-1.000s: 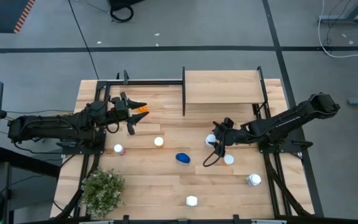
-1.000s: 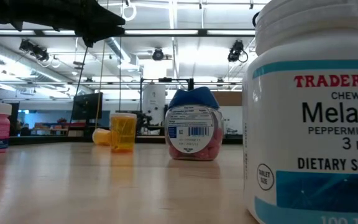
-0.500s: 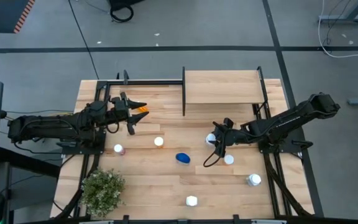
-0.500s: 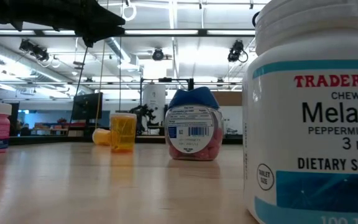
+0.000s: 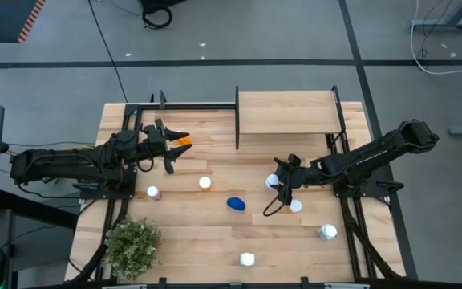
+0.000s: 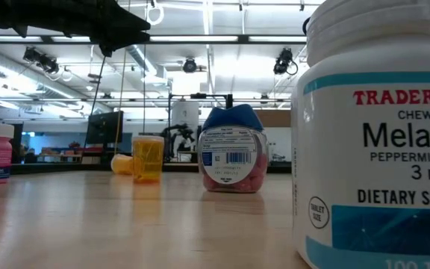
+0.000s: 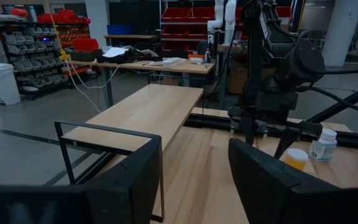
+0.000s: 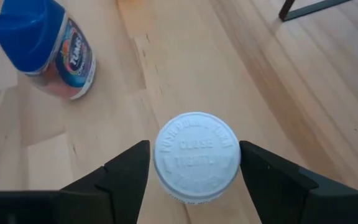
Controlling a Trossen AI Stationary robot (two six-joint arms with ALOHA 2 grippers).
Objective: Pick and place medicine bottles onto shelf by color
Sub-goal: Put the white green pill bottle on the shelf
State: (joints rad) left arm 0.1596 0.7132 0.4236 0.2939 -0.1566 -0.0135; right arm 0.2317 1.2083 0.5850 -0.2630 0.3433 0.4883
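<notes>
My right hand (image 8: 196, 163) points down at a slant, fingers on either side of a white-capped bottle (image 8: 197, 155) standing on the tabletop (image 5: 215, 233) near the blue bottle (image 8: 45, 46); whether they grip it, I cannot tell.

Robotics lab or workshop. Racks (image 7: 27, 37) of red and grey parts bins (image 7: 188, 10) are lining the back wall, a cluttered worktable (image 7: 148, 62) is standing in front of them, another robot arm (image 7: 225, 15) is standing behind it. Striplights (image 6: 222, 37) and ceiling cameras (image 6: 286, 61) are hanging overhead; grey concrete floor (image 5: 239, 32) is showing around the bench (image 5: 215, 233).
</notes>
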